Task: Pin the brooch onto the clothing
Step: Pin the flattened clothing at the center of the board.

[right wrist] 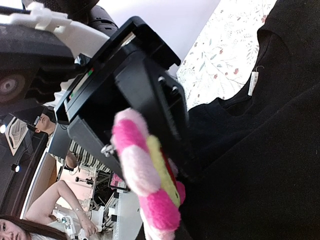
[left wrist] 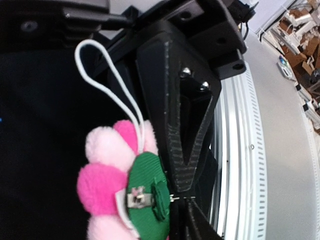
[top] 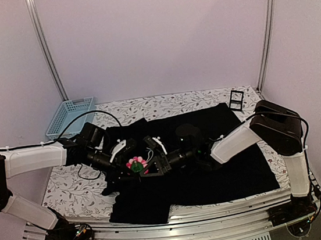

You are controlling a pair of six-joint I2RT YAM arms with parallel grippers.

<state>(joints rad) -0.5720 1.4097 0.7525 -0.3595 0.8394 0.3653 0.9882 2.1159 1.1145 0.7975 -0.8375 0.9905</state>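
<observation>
Two arms meet over the middle of the bench (top: pixel 69 187), which is covered by a white cloth printed with small floral sprigs. On it are one garment, one brooch, one basket and one small stand. The garment is a large black short-sleeved shirt of soft matte fabric (top: pixel 225 170), spread flat across most of the cloth; the right wrist view shows its curved neckline with a small white label (right wrist: pixel 252 82). The single brooch, a plush flower pin with light and deep pink petals (top: pixel 135 165), is held up above the shirt's left-hand part, between the two tools. In the left wrist view its back faces the camera: a round green ribbed-fabric disc (left wrist: pixel 147 200) carries a small metal clasp (left wrist: pixel 139 199), and a thin white cord loop (left wrist: pixel 100 75) rises from behind the petals. In the right wrist view it is edge-on, fuzzy petals around a yellowish-green centre (right wrist: pixel 160 170). The right tool (top: pixel 153 166) has its jaws together, its tip right at the brooch's edge; whether it pinches the pin cannot be told. The left tool (top: pixel 126 162) is against the brooch's other side, and I cannot tell how its jaws stand. The light-blue plastic lattice basket (top: pixel 76 101) sits at the far left corner with its mesh floor showing. The small black frame-shaped stand (top: pixel 237 99) stands at the far right, beyond the shirt.
</observation>
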